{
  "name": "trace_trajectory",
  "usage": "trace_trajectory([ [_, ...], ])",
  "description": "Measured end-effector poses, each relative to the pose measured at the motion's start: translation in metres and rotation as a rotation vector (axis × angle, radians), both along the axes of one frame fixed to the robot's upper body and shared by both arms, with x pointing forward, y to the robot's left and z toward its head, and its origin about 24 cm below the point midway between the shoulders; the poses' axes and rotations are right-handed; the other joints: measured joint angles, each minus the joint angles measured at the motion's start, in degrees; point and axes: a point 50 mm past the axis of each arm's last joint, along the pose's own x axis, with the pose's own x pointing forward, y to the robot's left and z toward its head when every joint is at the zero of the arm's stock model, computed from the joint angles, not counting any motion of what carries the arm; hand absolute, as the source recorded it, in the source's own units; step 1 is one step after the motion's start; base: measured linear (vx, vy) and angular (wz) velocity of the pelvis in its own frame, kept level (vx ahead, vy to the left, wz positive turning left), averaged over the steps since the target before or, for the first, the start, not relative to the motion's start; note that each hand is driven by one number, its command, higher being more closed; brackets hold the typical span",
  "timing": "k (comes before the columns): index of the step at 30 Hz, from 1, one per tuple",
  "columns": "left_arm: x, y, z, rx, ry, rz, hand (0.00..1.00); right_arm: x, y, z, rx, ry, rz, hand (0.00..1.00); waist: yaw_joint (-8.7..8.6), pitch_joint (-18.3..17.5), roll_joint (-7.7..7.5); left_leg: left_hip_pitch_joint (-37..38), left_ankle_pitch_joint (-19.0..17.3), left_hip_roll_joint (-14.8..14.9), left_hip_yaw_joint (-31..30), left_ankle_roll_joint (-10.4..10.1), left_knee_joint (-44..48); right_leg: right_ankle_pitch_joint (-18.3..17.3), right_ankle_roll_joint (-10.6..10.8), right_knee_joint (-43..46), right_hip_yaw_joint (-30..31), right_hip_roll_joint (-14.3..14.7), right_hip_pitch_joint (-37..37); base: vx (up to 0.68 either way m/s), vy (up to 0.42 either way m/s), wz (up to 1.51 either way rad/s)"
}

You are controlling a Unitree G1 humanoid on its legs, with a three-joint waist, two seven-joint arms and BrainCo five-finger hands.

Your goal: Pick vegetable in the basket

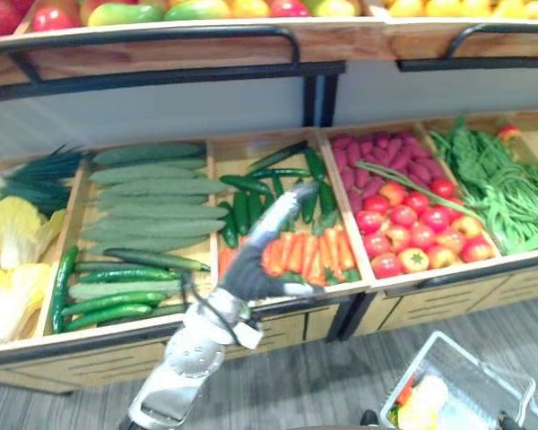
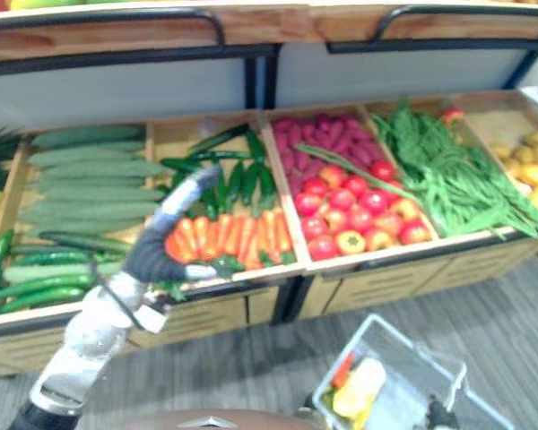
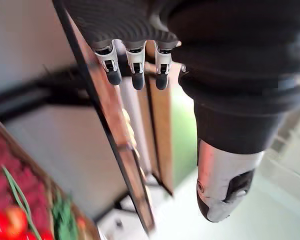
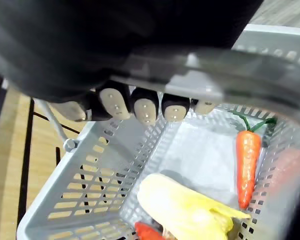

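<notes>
In the slanted wooden display stand (image 1: 448, 272), long pale-green gourds (image 1: 148, 202) fill a left bin. In the bin to their right, orange carrots (image 1: 318, 251) lie in front, slim dark-green cucumbers (image 1: 242, 210) behind. Right again, round red tomatoes (image 1: 412, 235) lie before purple sweet potatoes (image 1: 381, 157), with green beans (image 1: 498, 184) further right. A white plastic mesh basket (image 4: 90, 190) hangs from the right hand above the grey floor (image 1: 323, 376) before the stand's right end, holding a single carrot (image 4: 247, 160) beside a yellow leafy vegetable (image 4: 185, 210).

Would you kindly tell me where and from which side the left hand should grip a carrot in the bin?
Likely across its thick middle, from above: the carrots lie flat, packed side by side, leaving only their upper sides free. The left hand is open, raised high and pointing upward; the right hand holds the basket.
</notes>
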Motion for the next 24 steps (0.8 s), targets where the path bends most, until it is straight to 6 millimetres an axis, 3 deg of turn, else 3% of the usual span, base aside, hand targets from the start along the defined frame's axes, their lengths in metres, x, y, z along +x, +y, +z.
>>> trace_trajectory([
  [4,-0.005,0.031,-0.016,-0.086,0.056,0.254,0.0,-0.01,0.015,-0.009,0.041,0.006,-0.084,1.0,0.27,-0.41,-0.96,-1.46,0.12,-0.19,-3.38,0.1,0.09,-1.42,-0.13,-0.04,-1.1,-0.19,1.32,0.0,0.005,0.41],
  [9,-0.011,0.084,-0.075,-0.162,0.286,0.66,0.0,-0.011,0.022,-0.011,0.047,-0.003,-0.104,1.0,0.78,-0.8,-1.03,-1.76,1.17,-0.13,-6.18,0.12,-0.51,-2.54,-1.11,0.08,-3.68,0.04,2.27,0.0,-0.019,0.26],
  [13,-0.026,0.115,-0.107,-0.116,0.409,0.902,0.0,-0.007,0.025,-0.012,0.047,-0.028,-0.106,1.0,0.76,-1.01,-0.65,-1.88,1.93,-0.32,-7.58,0.18,-2.23,-3.04,-1.43,0.1,-5.09,0.07,2.35,-0.02,-0.012,0.19],
  [15,-0.04,0.131,-0.134,-0.072,0.522,1.034,0.0,-0.004,0.029,-0.012,0.05,-0.041,-0.101,1.0,0.82,-1.21,-0.35,-1.88,2.51,-0.46,-8.31,0.29,-3.06,-3.21,-1.36,0.05,-5.81,0.06,2.45,0.0,-0.014,0.15],
  [19,-0.069,0.141,-0.186,-0.047,0.787,1.151,0.0,0.001,0.033,-0.013,0.048,-0.059,-0.098,1.0,0.82,-1.39,-0.09,-1.71,3.35,-0.59,-9.04,0.33,-3.97,-3.41,-1.27,-0.12,-6.83,0.05,2.9,0.02,-0.015,0.13],
  [21,-0.097,0.145,-0.217,-0.059,0.975,1.226,0.0,0.004,0.037,-0.013,0.044,-0.065,-0.09,1.0,0.73,-1.4,-0.11,-1.55,3.4,-0.63,-9.27,0.25,-4.03,-3.42,-1.29,-0.17,-7.07,0.05,3.31,0.04,-0.012,0.05],
  [23,-0.116,0.146,-0.235,-0.072,1.09,1.267,0.0,0.005,0.039,-0.014,0.046,-0.067,-0.091,1.0,0.75,-1.48,-0.22,-1.3,3.39,-0.65,-9.26,0.25,-4.19,-3.46,-1.34,-0.2,-7.09,0.05,3.37,0.02,-0.005,0.02],
  [24,-0.137,0.143,-0.252,-0.093,1.213,1.302,0.0,0.005,0.042,-0.015,0.045,-0.067,-0.094,1.0,0.74,-1.51,-0.26,-0.89,3.39,-0.68,-9.0,0.24,-4.65,-3.49,-1.3,-0.31,-6.93,0.05,3.39,0.02,-0.011,-0.07],
])
